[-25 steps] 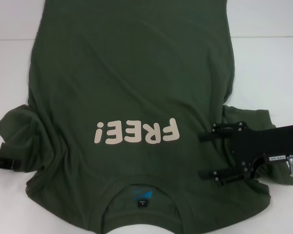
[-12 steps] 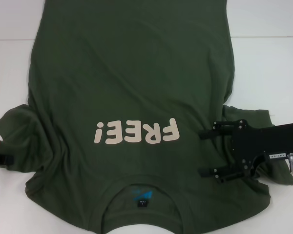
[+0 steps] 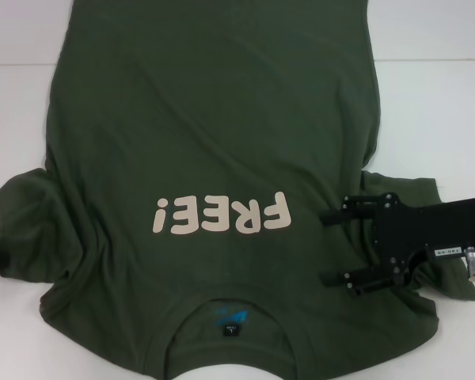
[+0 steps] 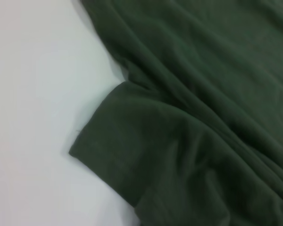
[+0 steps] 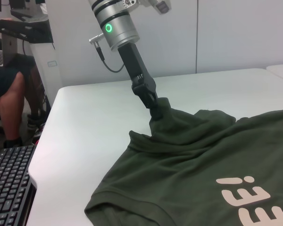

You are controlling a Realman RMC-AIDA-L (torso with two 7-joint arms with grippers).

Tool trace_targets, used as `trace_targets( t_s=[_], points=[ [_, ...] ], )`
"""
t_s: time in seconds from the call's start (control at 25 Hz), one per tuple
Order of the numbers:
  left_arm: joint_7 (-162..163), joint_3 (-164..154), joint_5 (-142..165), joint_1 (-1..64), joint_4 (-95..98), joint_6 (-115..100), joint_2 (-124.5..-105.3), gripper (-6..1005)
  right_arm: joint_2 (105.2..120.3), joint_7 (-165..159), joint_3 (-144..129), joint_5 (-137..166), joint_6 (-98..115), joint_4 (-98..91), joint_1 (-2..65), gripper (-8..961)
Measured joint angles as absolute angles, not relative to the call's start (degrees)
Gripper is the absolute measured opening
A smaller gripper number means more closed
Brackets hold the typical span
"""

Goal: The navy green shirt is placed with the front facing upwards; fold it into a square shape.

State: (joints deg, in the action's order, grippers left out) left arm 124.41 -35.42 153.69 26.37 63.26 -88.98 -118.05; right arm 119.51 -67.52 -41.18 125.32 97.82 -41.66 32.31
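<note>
Navy green shirt (image 3: 214, 142): spread front-up across the centre of the head frame on the white table (image 3: 435, 103), cream "FREE!" lettering (image 3: 220, 214) lower centre, collar at the bottom edge. Left gripper (image 5: 155, 107): clamped on the bunched left sleeve (image 3: 20, 226), lower left. Right gripper (image 3: 336, 247): fingers held apart over the right sleeve (image 3: 404, 190), lower right.

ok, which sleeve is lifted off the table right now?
The left sleeve: the left claw has it pinched and raised into a peak. The right sleeve lies flat under the open right claw.
</note>
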Motion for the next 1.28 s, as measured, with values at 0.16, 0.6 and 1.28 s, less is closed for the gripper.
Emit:
trace_targets(
  t_s=[0.16,0.6,1.28],
  points=[
    [123.8,-35.2,153.3,26.6,63.4,-89.0,-117.83,12,119.53,-67.5,-41.1,125.3,97.8,-41.7,32.3,911],
    [122.3,-36.1,152.6,30.4,67.2,-90.7,-117.38,12,119.54,-67.5,-40.8,124.4,97.9,-41.3,31.9,911],
    [111.7,-44.1,151.5,33.6,79.6,-94.0,-121.46,11,119.79,-67.1,-40.0,122.0,97.8,-40.1,30.2,912]
  ],
)
